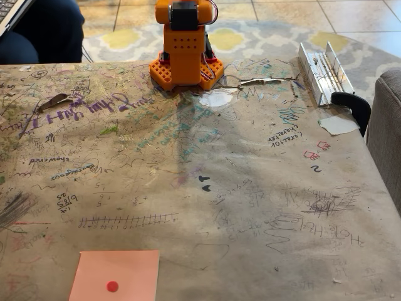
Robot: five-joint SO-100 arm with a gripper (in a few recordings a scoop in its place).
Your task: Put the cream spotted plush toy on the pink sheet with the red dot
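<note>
The pink sheet (114,276) lies flat at the table's near edge, left of centre, with its red dot (112,286) close to the bottom of the picture. The cream spotted plush toy is out of view. The orange arm's base (185,47) stands at the far edge of the table, in the middle; its upper part runs out of the top of the frame.
The table is covered in brown paper (250,188) full of scribbles and writing. A metal rail (322,72) with a black clamp (354,106) sits at the far right edge. A grey sofa arm (385,138) stands beside the right edge. A person's leg (44,28) shows at the far left.
</note>
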